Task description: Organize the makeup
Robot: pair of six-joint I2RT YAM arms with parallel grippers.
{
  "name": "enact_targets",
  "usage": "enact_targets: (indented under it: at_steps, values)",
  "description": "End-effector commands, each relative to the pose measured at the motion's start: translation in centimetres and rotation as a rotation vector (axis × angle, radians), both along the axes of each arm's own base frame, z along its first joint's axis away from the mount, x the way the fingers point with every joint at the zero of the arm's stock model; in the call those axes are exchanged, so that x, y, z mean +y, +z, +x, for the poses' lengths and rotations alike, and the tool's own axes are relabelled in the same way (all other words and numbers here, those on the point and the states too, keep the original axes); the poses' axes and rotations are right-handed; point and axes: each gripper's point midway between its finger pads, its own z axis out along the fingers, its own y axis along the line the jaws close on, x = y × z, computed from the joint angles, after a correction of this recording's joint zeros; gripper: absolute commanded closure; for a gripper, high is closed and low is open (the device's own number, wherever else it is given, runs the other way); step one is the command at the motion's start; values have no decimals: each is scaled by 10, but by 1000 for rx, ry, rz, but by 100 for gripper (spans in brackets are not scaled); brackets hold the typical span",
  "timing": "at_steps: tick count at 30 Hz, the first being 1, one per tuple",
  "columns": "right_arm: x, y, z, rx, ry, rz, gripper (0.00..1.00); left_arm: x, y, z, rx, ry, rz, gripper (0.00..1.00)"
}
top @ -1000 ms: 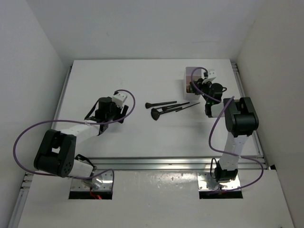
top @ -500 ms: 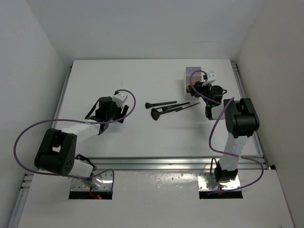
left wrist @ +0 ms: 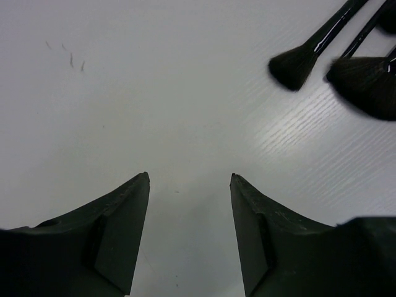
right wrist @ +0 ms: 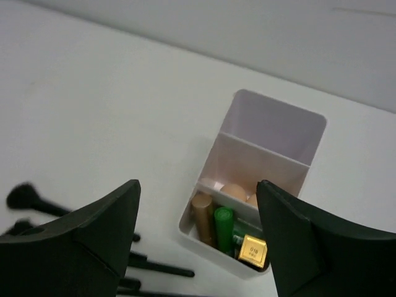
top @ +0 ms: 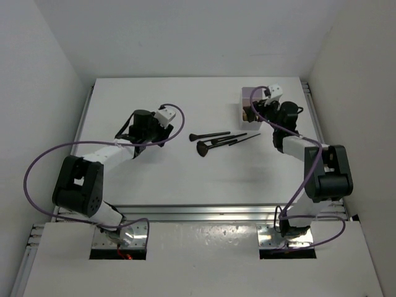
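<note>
Several thin black brushes (top: 218,138) lie side by side mid-table; the left wrist view shows two of their heads, a round brush head (left wrist: 294,65) and a fan brush head (left wrist: 365,83). My left gripper (left wrist: 190,176) (top: 168,128) is open and empty over bare table, just left of the brushes. The translucent white box (right wrist: 278,105) holds a gold-brown tube (right wrist: 203,216), a green tube (right wrist: 223,226), a gold-capped item (right wrist: 252,250) and peach sponges (right wrist: 234,190). My right gripper (right wrist: 198,184) hangs open and empty above the box (top: 252,113).
The box (top: 247,98) stands at the back right of the white table, its far compartment bare. White walls close in the table on three sides. A metal rail (top: 204,213) runs along the near edge.
My right gripper has opened and lifted away from the box's tube compartment, the arm stretching out. The left arm has moved right toward the brushes, its jaws narrowing a little.
</note>
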Motion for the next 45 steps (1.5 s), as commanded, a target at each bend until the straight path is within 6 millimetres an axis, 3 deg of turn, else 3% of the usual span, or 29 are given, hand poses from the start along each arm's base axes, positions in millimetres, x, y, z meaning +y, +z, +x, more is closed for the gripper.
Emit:
enact_targets:
  at_steps: [1,2,3,4,6,9,10,14,15,17,22,24,28,35,39,45]
  values:
    - [27,-11,-26,109,230,-155,26,-19,11,5,-9,-73,21,40]
    - [39,-21,-38,175,323,-239,27,-19,9,6,13,-44,2,41]
    - [56,-8,-39,157,436,-259,33,-17,17,12,-1,-12,-7,43]
    - [69,-40,-69,328,537,-275,36,-15,18,13,10,18,-14,44]
    - [86,-42,-91,389,724,-409,41,-9,18,15,44,102,-43,51]
    - [126,-54,-106,395,897,-539,40,2,16,8,134,236,-126,63]
    - [124,-59,-103,408,887,-551,38,8,20,10,124,249,-132,63]
    - [149,-76,-97,402,905,-659,37,37,15,-4,236,397,-256,66]
    - [154,-73,-89,394,913,-684,39,44,13,-8,253,419,-270,66]
    - [161,-88,-93,446,957,-718,41,66,3,-18,283,465,-280,66]
    - [164,-119,-103,525,1001,-836,43,108,-11,-37,290,565,-266,66]
    - [163,-124,-104,530,995,-861,43,113,-10,-39,281,572,-261,62]
    - [155,-139,-108,573,992,-903,45,112,-17,-46,277,551,-252,53]
    - [148,-162,-103,605,973,-958,46,110,-23,-46,279,583,-299,49]
    - [149,-163,-93,586,942,-989,46,110,-23,-47,280,583,-299,49]
    - [155,-158,-95,560,967,-1012,49,110,-23,-43,269,581,-302,49]
